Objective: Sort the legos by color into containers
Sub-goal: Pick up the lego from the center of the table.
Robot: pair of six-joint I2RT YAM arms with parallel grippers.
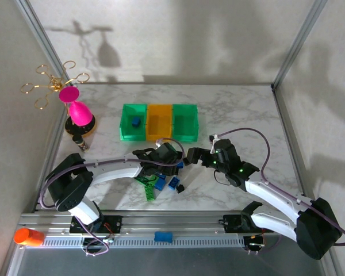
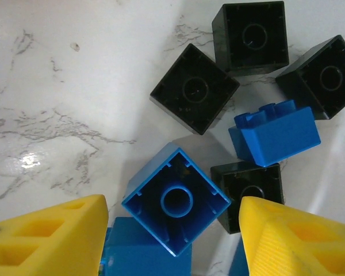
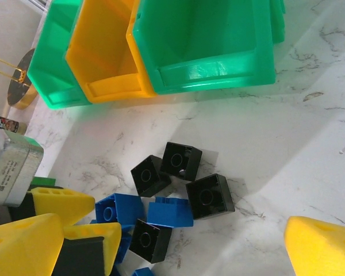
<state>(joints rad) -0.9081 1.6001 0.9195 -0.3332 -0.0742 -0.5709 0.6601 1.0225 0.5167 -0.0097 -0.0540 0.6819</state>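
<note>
The legos (image 1: 161, 183) lie in a small pile near the table's front, in blue, black and green. My left gripper (image 2: 173, 241) hangs over them, open, its yellow fingers (image 2: 52, 238) on either side of an upside-down blue brick (image 2: 175, 198) with a small gap on each side. Black bricks (image 2: 195, 89) and another blue brick (image 2: 276, 135) lie just beyond. My right gripper (image 3: 172, 253) is open over the marble beside several black bricks (image 3: 210, 196). The containers (image 1: 159, 135) stand behind, green, orange, green; the left green one holds a blue brick (image 1: 135, 122).
A pink goblet (image 1: 77, 112) and a gold wire stand (image 1: 52, 83) are at the back left. An orange object (image 1: 27, 236) and a blue brick (image 1: 163, 236) rest on the front rail. The two grippers (image 1: 184, 159) are close together.
</note>
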